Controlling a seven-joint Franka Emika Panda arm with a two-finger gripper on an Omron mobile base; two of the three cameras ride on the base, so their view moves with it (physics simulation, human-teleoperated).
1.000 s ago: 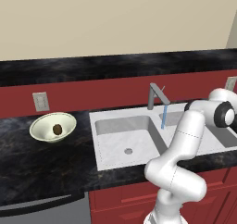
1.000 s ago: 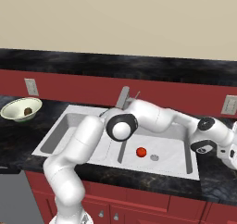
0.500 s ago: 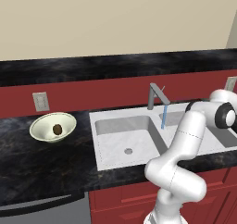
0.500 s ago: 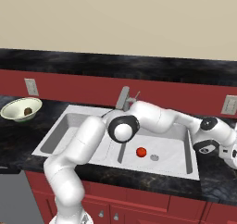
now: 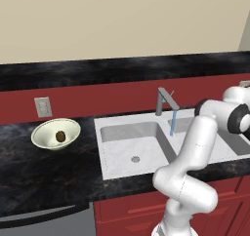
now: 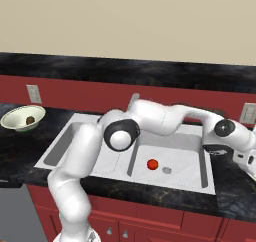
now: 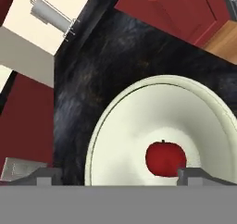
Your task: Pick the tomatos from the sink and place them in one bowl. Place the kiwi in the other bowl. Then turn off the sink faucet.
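Red tomato [image 7: 165, 159]; cream bowl [image 7: 125, 126]; black marbled counter [image 7: 92, 79].

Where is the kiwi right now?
The kiwi lies inside the bowl on the dark counter, left of the sink.

A black marbled tabletop [image 5: 44, 176] runs the full width, with a raised black ledge [image 5: 97, 71] behind it above a red backsplash [image 5: 107, 101]. A pale wall outlet [image 5: 43, 107] sits on the backsplash near the tabletop's left end; another outlet [image 6: 248, 113] sits at the right end. Red cabinet doors [image 6: 150, 226] hang below the front edge, above a beige wall [image 5: 122, 20].
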